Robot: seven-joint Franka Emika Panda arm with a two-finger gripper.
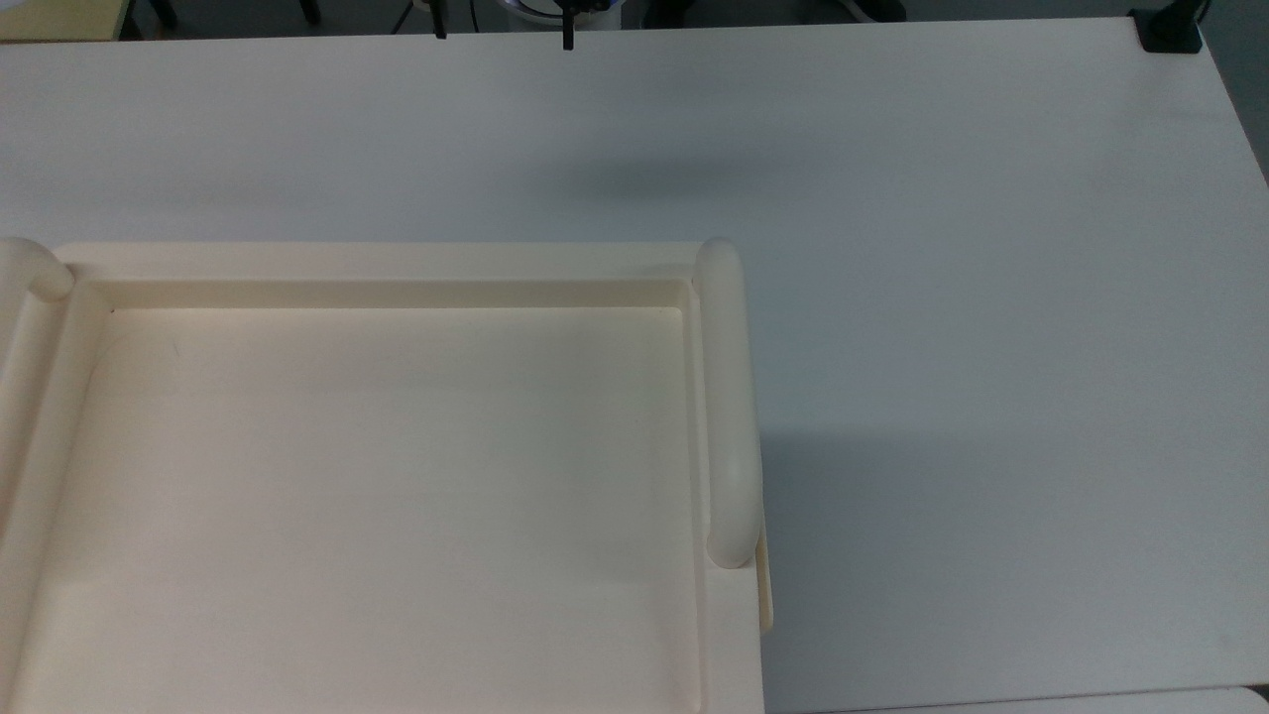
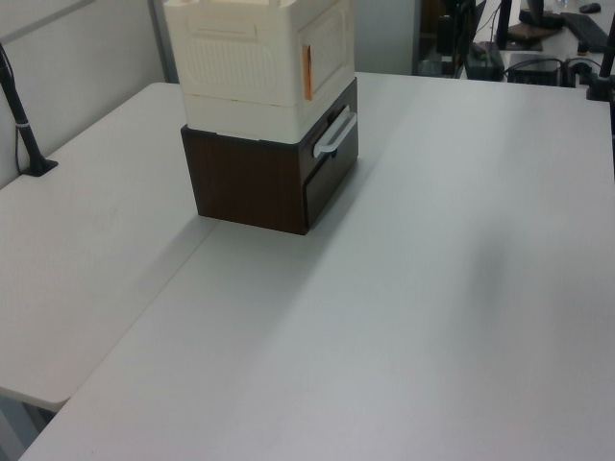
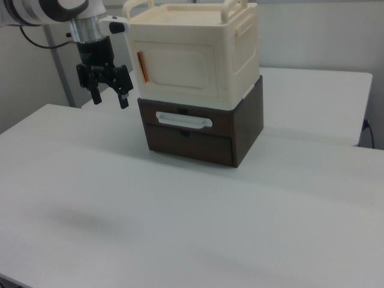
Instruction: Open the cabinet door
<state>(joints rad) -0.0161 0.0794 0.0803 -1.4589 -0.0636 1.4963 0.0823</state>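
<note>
One tool [image 3: 109,96] hangs with fingers spread, just beside the shut cabinet door [image 3: 178,69]; approaching too high, it could strike the panel and shove the cabinet along the worktop [image 3: 180,216].

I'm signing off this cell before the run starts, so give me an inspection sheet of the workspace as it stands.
Surface: white table, bare around the stack.
Job's things: cream cabinet stacked on a dark brown drawer unit; cabinet door looks closed, orange strip at its edge on the right view's left.
Clutter: nothing seen.
End effector: end effector hangs open above the table, to the right view's left of the cabinet, touching nothing.
Cables: dark cable behind the arm.
Surroundings: black clamp at the table corner; desks with equipment behind.
</note>
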